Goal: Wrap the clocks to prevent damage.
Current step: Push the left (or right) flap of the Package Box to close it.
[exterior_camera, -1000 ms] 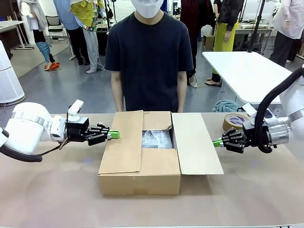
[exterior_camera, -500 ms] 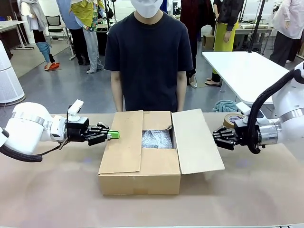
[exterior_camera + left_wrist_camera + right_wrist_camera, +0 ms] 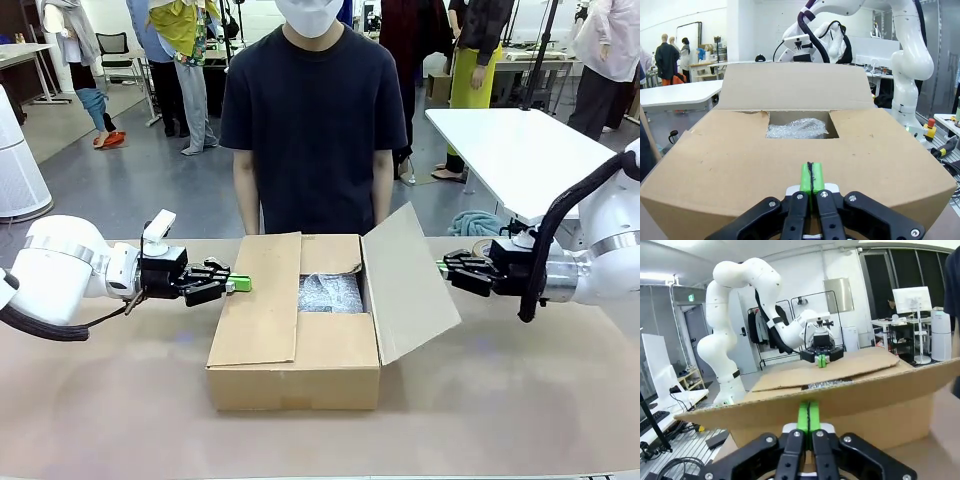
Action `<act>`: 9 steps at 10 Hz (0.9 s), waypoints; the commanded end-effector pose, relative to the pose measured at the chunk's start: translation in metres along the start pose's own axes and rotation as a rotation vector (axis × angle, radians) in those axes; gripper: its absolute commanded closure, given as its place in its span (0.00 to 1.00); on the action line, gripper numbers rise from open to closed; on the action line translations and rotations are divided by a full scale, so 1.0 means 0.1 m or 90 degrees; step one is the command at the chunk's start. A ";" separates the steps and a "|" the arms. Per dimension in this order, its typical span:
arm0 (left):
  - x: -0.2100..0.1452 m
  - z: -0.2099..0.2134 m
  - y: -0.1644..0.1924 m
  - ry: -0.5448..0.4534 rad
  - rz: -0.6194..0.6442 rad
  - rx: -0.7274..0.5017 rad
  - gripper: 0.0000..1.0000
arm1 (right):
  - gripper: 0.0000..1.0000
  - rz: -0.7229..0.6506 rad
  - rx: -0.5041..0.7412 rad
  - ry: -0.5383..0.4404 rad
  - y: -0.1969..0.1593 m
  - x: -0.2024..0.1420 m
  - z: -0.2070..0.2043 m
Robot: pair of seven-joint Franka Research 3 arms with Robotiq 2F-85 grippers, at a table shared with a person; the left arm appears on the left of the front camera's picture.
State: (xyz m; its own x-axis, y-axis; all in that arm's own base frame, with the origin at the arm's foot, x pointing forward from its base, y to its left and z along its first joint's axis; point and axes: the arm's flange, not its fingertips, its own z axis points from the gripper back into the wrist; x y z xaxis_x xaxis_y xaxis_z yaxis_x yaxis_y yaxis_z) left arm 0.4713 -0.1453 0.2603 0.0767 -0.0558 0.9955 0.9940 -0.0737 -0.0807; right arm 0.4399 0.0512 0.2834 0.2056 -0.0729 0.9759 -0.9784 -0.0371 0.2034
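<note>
Cardboard flap (image 3: 405, 280) stands half-raised against the closed, empty tips of the right gripper (image 3: 443, 267); I'd push high, near its free edge; left gripper (image 3: 240, 284), also closed, sits at the opposite flap (image 3: 258, 300).

open workshop behind a brown tabletop (image 3: 520, 400)
a pale grey floor (image 3: 120, 180) runs back to white walls (image 3: 755, 30). a white table (image 3: 520, 150) stands just past the tabletop's far right corner, and a white ribbed cylinder (image 3: 15, 165) stands off its far left edge. people stand farther back near a chair (image 3: 118, 48). the right wrist view shows dark windows (image 3: 905, 267), a monitor (image 3: 911, 299) and a grey door (image 3: 690, 340).
</note>
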 end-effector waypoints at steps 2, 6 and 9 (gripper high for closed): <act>-0.02 -0.03 -0.02 -0.002 -0.002 0.006 1.00 | 0.99 0.001 0.019 0.026 -0.09 0.15 -0.44; -0.02 -0.03 -0.02 -0.002 -0.002 0.006 1.00 | 0.99 -0.009 0.029 0.058 -0.26 0.14 -0.91; -0.02 -0.03 -0.02 -0.002 -0.002 0.006 1.00 | 0.99 -0.024 0.029 0.086 -0.37 -0.07 -1.10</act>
State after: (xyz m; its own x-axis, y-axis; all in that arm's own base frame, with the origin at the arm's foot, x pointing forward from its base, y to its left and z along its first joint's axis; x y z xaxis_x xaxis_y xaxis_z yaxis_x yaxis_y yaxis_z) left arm 0.4713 -0.1454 0.2603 0.0767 -0.0557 0.9955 0.9940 -0.0738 -0.0807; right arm 0.4634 0.1533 0.2872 0.2088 0.0567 0.9763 -0.9709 -0.1074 0.2139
